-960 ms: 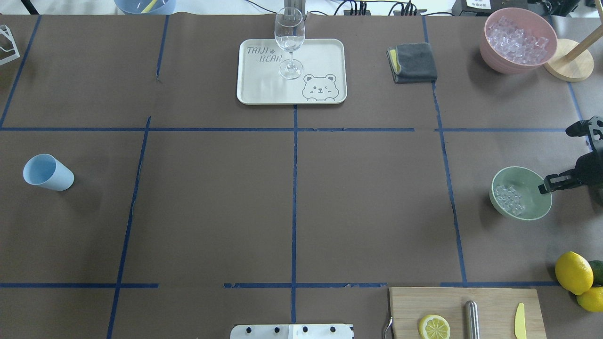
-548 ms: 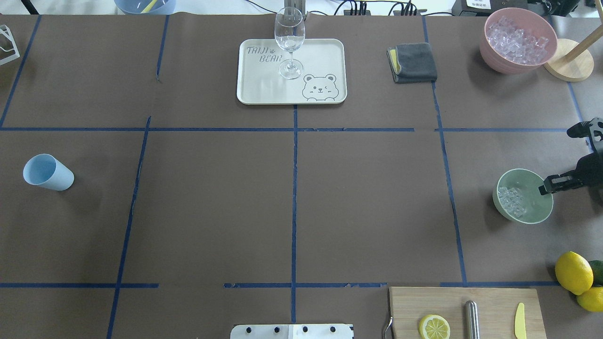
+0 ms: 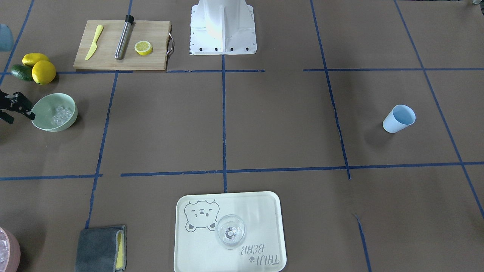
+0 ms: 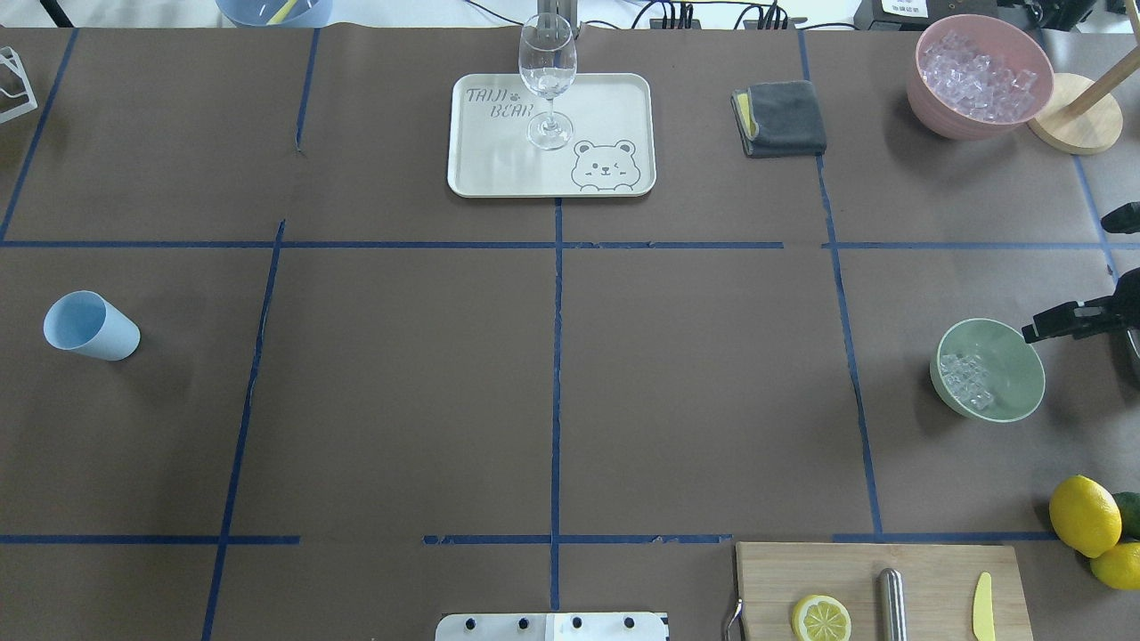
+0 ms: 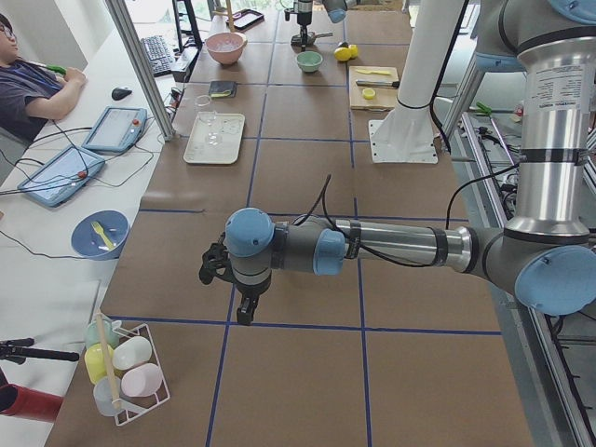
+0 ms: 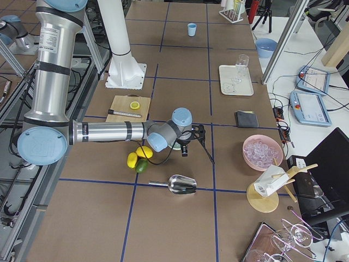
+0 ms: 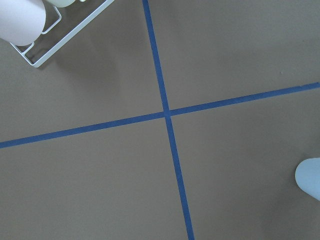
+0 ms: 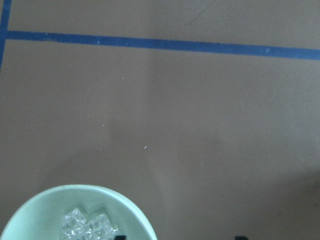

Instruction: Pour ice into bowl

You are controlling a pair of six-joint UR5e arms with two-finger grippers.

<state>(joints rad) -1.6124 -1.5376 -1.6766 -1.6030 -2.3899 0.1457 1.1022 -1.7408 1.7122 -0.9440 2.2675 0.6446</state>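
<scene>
Wooden cutting board [image 4: 855, 570] lies nearest the robot's base, and the whole yellow lemons [image 4: 1084, 515] sit just off its right end. Past them the round pale mint-green bowl [image 4: 1015, 352] stands upright on the brown paper with the small clear ice cubes [image 4: 966, 378] heaped against one inner wall, so the pour looks done. The right gripper [image 4: 1055, 322] hangs just beside the far rim, fingers parted and holding nothing. The risk is that closeness: a sideways or downward move could catch the rim, then tip or skid the light bowl and scatter the cubes. Farther back stands the round pink bowl [image 4: 926, 89] full of ice. The left gripper [image 5: 222, 268] hangs high over the table, wide open and empty.
</scene>
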